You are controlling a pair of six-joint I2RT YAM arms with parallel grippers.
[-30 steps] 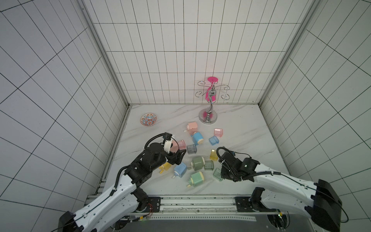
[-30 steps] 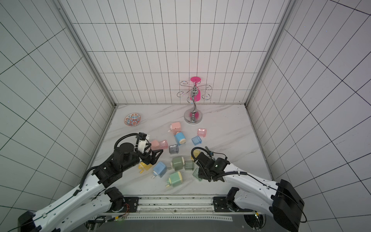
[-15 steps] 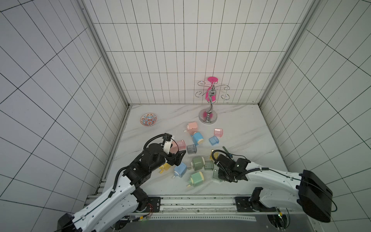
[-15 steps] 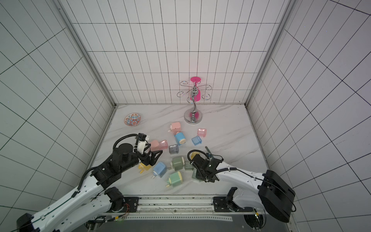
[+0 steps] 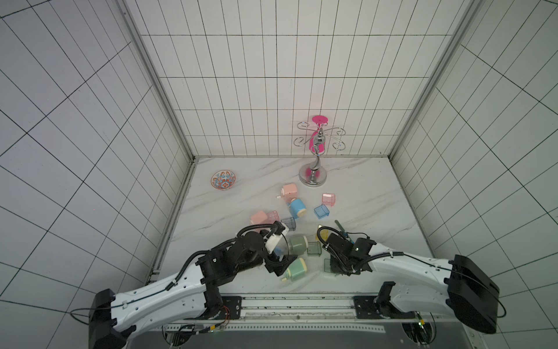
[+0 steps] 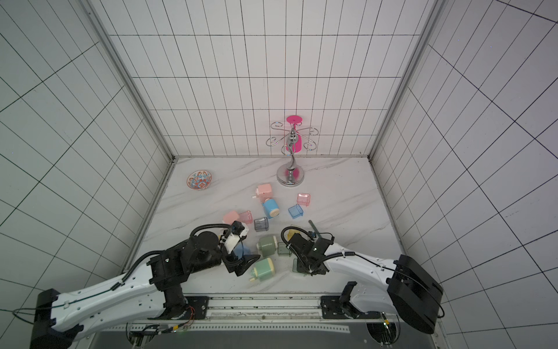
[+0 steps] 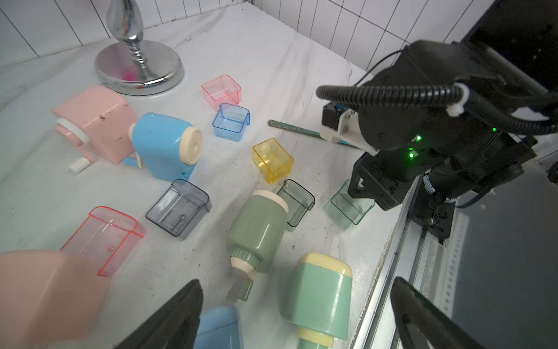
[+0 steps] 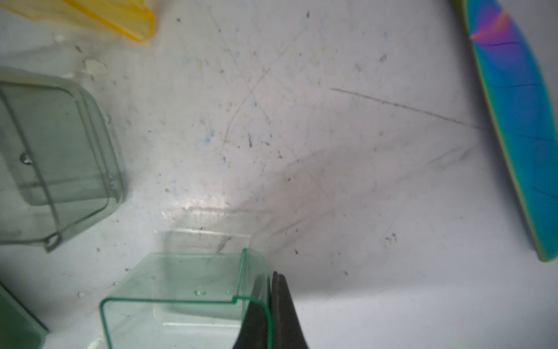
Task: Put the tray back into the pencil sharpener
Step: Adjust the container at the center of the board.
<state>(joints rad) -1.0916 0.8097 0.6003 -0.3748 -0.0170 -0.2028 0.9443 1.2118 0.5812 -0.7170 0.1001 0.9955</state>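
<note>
**Right gripper (image 8: pixel 270 290) clamping tray (image 8: pixel 181 290) wall**

Its jaws are pinching one side wall of the clear green tray, which is sitting on the bench (image 5: pixel 362 193) near the front edge. The left gripper (image 5: pixel 282 264) is hanging wide open over the mint sharpener (image 5: pixel 296 269), which is lying on its side near the tray.

White tiled walls (image 5: pixel 271 75) with dark grout on three sides, pale veined marble floor (image 5: pixel 362 187) below.

Clear glossy green plastic tray (image 8: pixel 181 281); scuffed marble-look tabletop (image 8: pixel 302 121); mirror-polished metal stand (image 7: pixel 157 65)
</note>
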